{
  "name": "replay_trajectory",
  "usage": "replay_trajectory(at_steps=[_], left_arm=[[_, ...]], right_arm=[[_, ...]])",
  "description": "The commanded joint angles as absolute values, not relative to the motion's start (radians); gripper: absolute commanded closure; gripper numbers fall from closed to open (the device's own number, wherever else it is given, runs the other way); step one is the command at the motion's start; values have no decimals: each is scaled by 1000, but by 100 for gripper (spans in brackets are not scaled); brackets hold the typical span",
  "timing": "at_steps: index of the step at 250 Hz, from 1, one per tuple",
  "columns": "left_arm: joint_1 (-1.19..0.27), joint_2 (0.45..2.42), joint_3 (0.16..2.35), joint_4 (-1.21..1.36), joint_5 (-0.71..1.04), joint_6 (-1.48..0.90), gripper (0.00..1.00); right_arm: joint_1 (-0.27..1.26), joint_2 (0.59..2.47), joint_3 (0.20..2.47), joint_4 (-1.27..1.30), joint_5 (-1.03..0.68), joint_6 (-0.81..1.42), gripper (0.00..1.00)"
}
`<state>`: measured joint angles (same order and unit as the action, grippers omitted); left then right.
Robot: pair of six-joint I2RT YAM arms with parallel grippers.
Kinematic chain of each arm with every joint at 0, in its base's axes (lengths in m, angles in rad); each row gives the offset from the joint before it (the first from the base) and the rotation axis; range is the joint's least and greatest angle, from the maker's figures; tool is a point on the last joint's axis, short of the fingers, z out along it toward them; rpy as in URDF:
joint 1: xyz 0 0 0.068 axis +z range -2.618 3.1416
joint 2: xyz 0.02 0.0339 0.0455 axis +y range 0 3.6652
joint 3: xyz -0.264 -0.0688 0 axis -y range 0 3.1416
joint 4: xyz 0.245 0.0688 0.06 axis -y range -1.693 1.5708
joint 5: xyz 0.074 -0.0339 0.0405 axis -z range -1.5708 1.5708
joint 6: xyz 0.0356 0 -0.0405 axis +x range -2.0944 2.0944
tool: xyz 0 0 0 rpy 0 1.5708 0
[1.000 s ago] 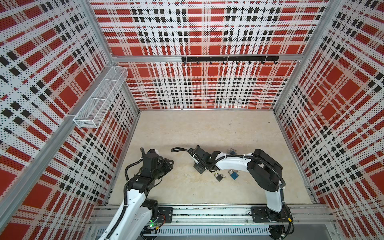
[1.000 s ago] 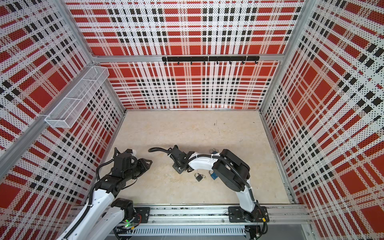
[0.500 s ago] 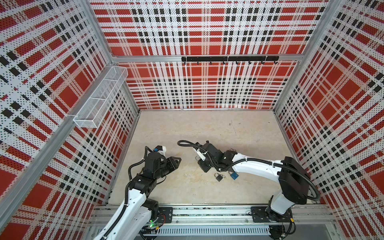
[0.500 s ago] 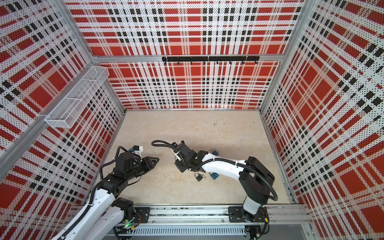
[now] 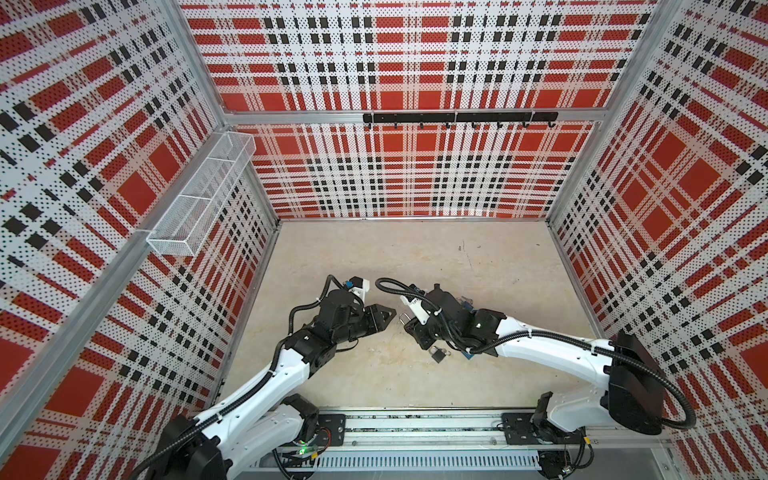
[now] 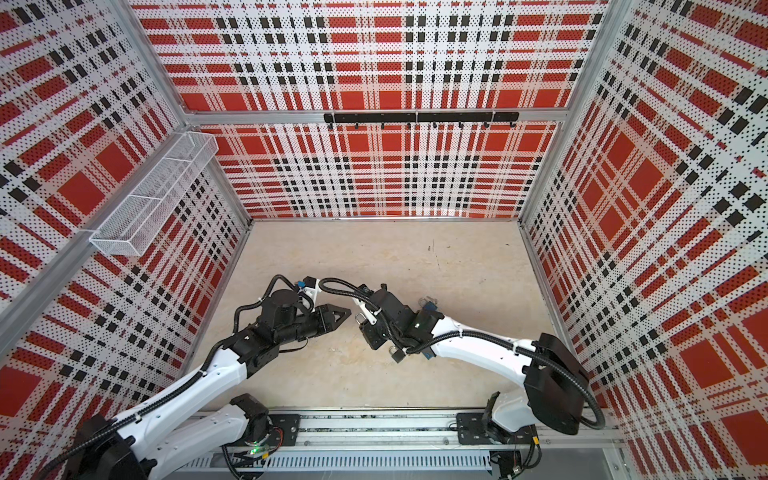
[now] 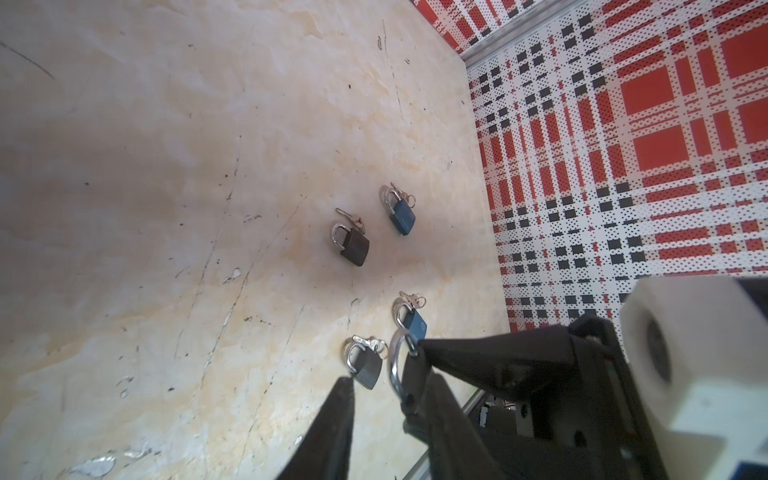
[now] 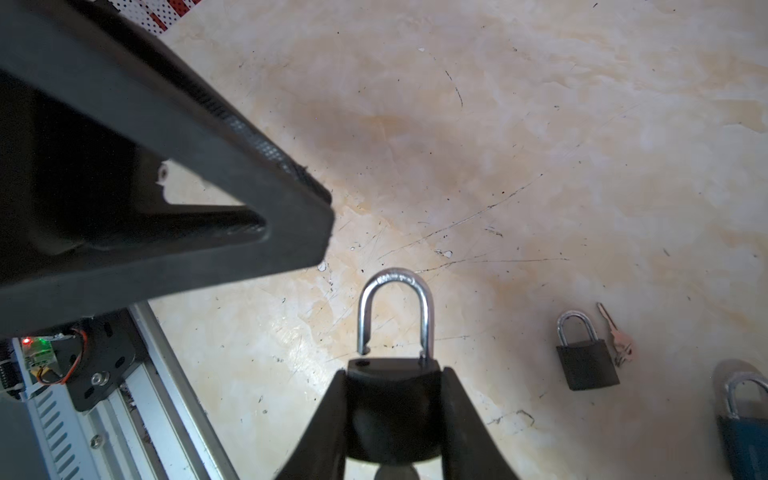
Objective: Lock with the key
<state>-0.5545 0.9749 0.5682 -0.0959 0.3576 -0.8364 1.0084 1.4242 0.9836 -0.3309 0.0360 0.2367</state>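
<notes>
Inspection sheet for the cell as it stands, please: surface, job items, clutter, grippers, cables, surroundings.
Surface: beige floor, scratched and scuffed.
Job's things: black padlock held off the floor, shackle open; its key not made out.
Clutter: four padlocks on the floor, keys beside each: brown padlock, grey padlock, blue padlock by the brown one, blue padlock by the grey one.
Grippers: right gripper shut on the black padlock's body; left gripper facing it, jaws apart, nothing seen between.
Cables: black conduit loops at both wrists, no snag seen.
Surroundings: plaid perforated walls; white wire basket and black hook rail, nothing seen in or on them.
</notes>
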Motion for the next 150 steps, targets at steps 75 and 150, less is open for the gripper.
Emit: replay_trajectory(at_steps=[75, 150], left_arm=[[-625, 1088, 640, -3, 371, -839, 69], [-640, 1098, 627, 11, 364, -844, 75]], right_arm=[[1010, 1358, 964, -265, 38, 255, 82], [1011, 1363, 976, -264, 34, 251, 83]])
